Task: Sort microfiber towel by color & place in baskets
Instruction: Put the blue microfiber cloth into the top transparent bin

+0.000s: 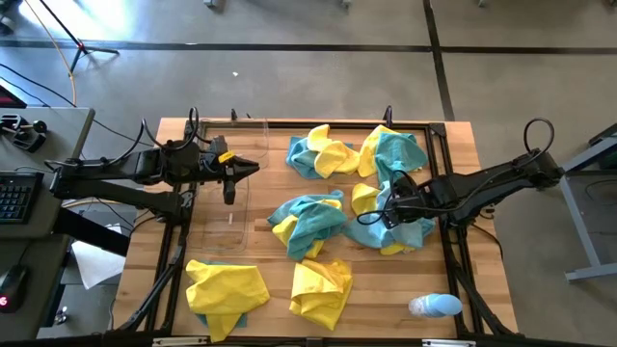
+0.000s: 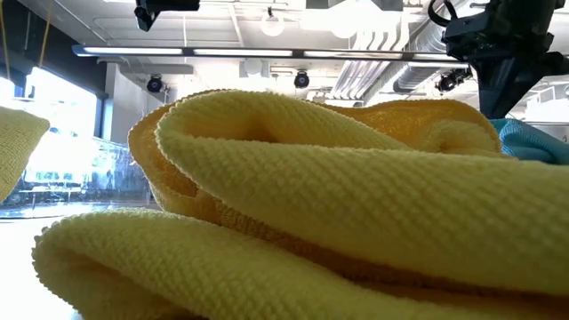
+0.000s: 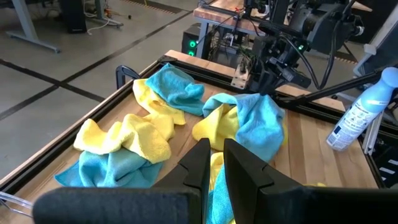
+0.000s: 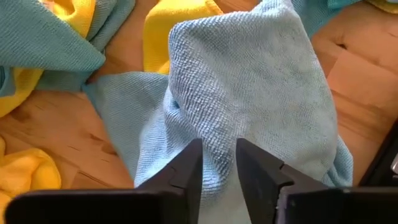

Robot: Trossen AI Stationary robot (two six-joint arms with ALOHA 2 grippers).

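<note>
Yellow and teal microfiber towels lie in mixed heaps across the wooden table. My right gripper stands over the right-hand heap, pointing steeply down, partly open above a teal towel that also shows in the left wrist view. My left gripper hangs shut and holds nothing above a clear basket at the table's left. In the low view a yellow towel fills most of the lower part of the picture. My right gripper holds its two fingers apart above the teal towel, coming from above and pointing steeply down. The cloth lies below the fingers in a heap. The rest of it lies spread on the table and on neighbouring towels.
More towel heaps lie at the far middle, far right and centre. Yellow towels sit near the front edge. A pale blue-and-white bottle lies at the near right. Black frame rails border the table.
</note>
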